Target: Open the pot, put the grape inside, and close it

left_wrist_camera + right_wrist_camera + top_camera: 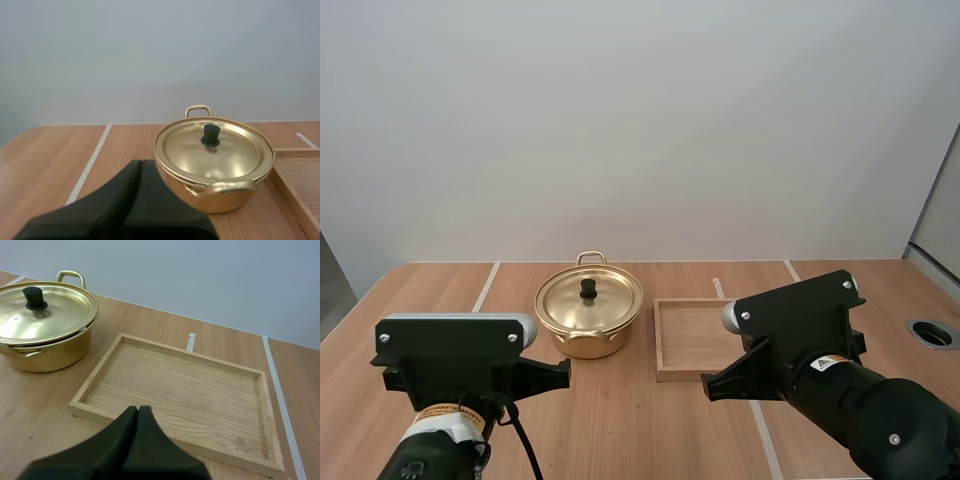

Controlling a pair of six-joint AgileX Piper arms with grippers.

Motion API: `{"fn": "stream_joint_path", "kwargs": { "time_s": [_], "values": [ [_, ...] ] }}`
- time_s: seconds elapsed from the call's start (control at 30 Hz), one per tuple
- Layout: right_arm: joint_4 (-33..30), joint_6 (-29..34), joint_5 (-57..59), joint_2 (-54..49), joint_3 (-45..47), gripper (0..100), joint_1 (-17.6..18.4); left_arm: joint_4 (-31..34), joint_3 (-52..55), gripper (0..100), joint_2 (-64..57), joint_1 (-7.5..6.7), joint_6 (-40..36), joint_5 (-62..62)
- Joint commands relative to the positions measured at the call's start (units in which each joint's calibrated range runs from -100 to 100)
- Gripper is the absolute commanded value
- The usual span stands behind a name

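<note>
A golden pot (588, 318) stands at the table's middle with its lid (589, 298) on, a black knob (588, 289) at the lid's centre. In the left wrist view the pot (215, 170) sits just ahead of my left gripper (140, 165), whose fingers lie together as one dark wedge, shut on nothing. My right gripper (137, 411) is also shut and empty, hovering over the near rim of the wooden tray (95, 377), with the pot (42, 325) off to the tray's left side. No grapes are in sight.
The wooden tray (663, 345) lies empty just right of the pot. White tape lines (485, 287) cross the tabletop. A round cable hole (933, 333) sits at the table's right edge. Both arm bodies fill the near edge of the table.
</note>
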Motion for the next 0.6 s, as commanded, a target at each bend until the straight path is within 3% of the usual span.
{"fn": "stream_joint_path", "kwargs": {
  "time_s": [0.0, 0.17, 0.37, 0.57],
  "values": [
    [-0.50, -0.55, -1.77, -0.40, 0.37, 0, -0.12, 0.57, 0.00, 0, -1.00, 0.04, 0.12, -1.51],
    [-1.20, -0.55, -3.40, -4.36, 1.60, 0, 0.26, 0.57, 0.00, 0, -1.00, 0.11, 0.12, -1.93],
    [-1.77, -0.55, -10.18, -11.42, 6.04, 0, 1.14, 0.57, 0.00, 0, -1.00, 2.63, 0.12, -1.93],
    [-1.66, -0.55, -13.62, -13.84, 10.13, 0, 1.14, 0.57, 0.00, 0, -1.00, 2.62, 0.12, -1.93]
  ]
}}
